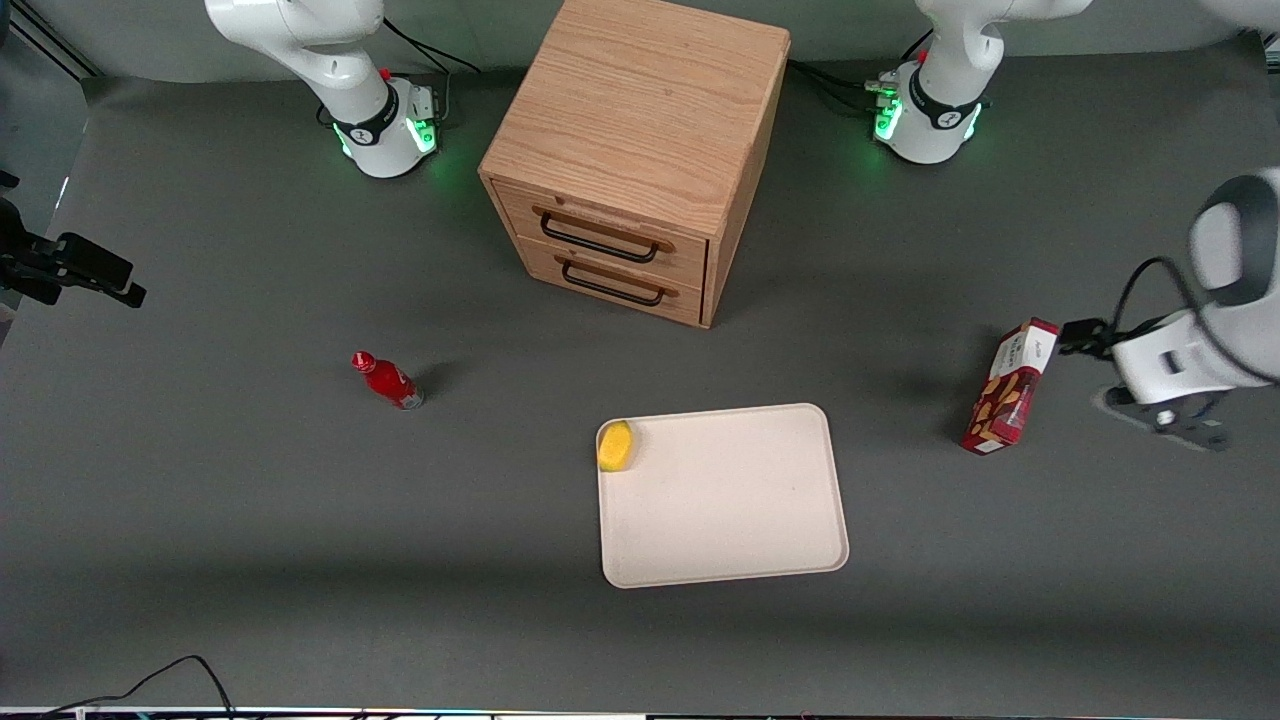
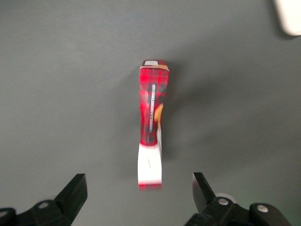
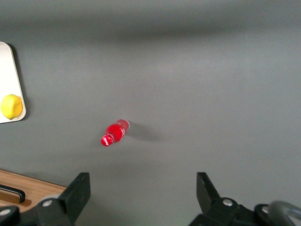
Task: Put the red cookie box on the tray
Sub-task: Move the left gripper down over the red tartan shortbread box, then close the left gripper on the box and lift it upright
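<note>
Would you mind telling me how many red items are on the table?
2. The red cookie box stands toward the working arm's end, beside the open end effector; the small red bottle stands toward the parked arm's end. None seem hidden.

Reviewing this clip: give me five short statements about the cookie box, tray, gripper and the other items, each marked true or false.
1. The red cookie box stands on the table, off the tray. True.
2. The gripper is shut on the box. False: it is open, with the box between its fingers, not gripped.
3. A yellow fruit lies in a tray corner. True.
4. The small red bottle is on the tray. False: it is on the table.
5. Both drawers of the wooden cabinet are open. False: both are closed.
</note>
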